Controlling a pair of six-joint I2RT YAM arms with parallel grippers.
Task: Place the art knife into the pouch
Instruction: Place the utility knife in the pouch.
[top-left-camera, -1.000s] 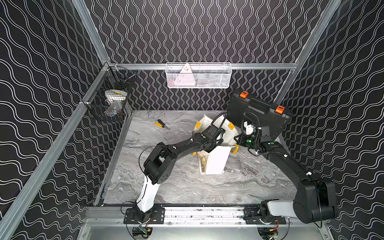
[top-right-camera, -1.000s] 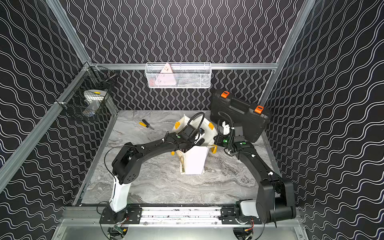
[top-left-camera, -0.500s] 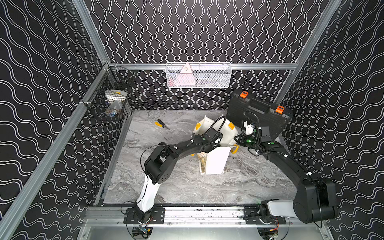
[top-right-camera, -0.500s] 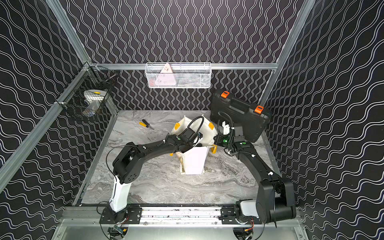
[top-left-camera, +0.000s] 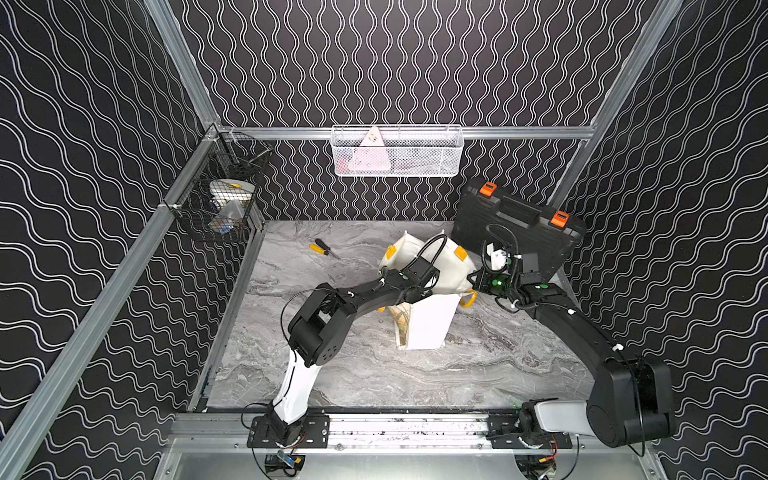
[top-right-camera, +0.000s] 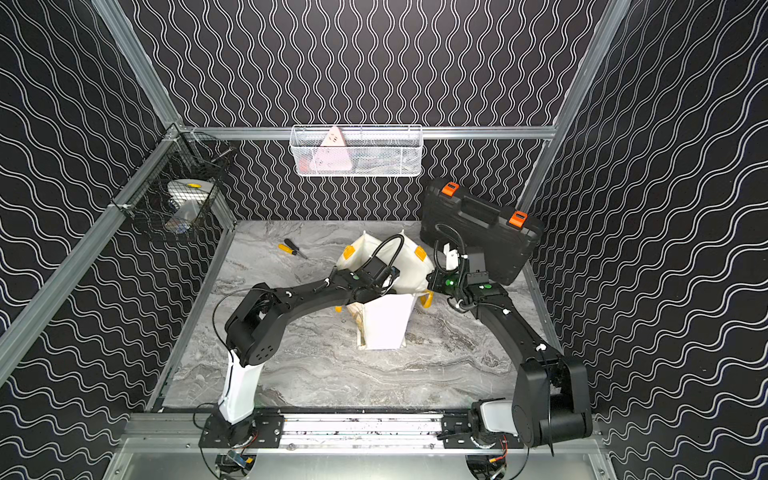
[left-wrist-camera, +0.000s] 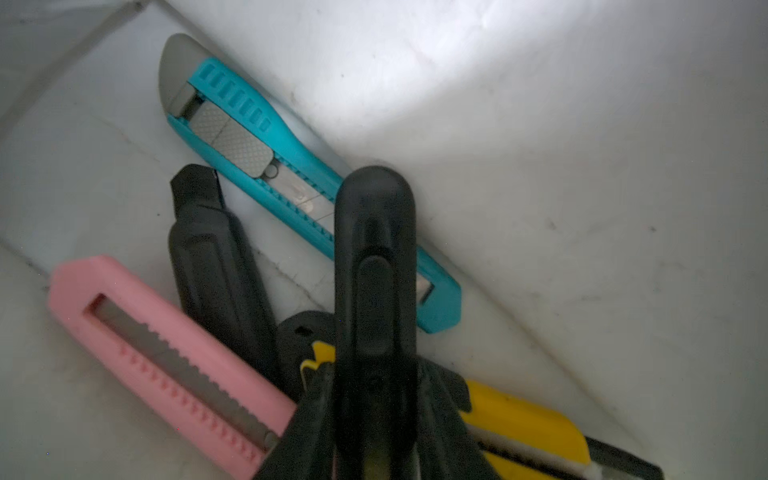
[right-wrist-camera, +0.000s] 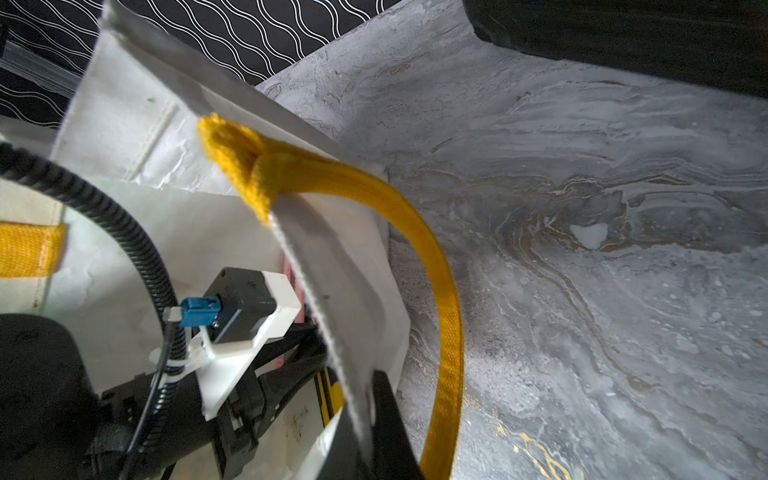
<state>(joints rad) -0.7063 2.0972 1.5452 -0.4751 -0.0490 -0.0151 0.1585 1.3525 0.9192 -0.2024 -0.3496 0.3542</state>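
The pouch (top-left-camera: 428, 328) (top-right-camera: 388, 324) stands upright mid-table, white cloth with a yellow handle (right-wrist-camera: 440, 291). My left gripper (left-wrist-camera: 376, 374) reaches down through its mouth and is shut on a black art knife (left-wrist-camera: 374, 249), held upright above the pouch floor. In both top views its fingers are hidden inside the pouch. Under it lie several other knives: teal (left-wrist-camera: 266, 166), black (left-wrist-camera: 212, 257), pink (left-wrist-camera: 166, 353), yellow (left-wrist-camera: 523, 419). My right gripper (right-wrist-camera: 361, 424) (top-left-camera: 469, 282) is shut on the pouch's right rim and holds the mouth apart.
A black hard case (top-left-camera: 515, 228) with orange latches leans at the back right, close behind my right wrist. A white wire basket (top-left-camera: 397, 151) hangs on the back wall and a black mesh basket (top-left-camera: 220, 203) on the left wall. A yellow-handled screwdriver (top-left-camera: 322, 249) lies back left.
The left arm has shifted only slightly at the pouch's mouth. Both grips are unchanged and the right arm has stayed put.
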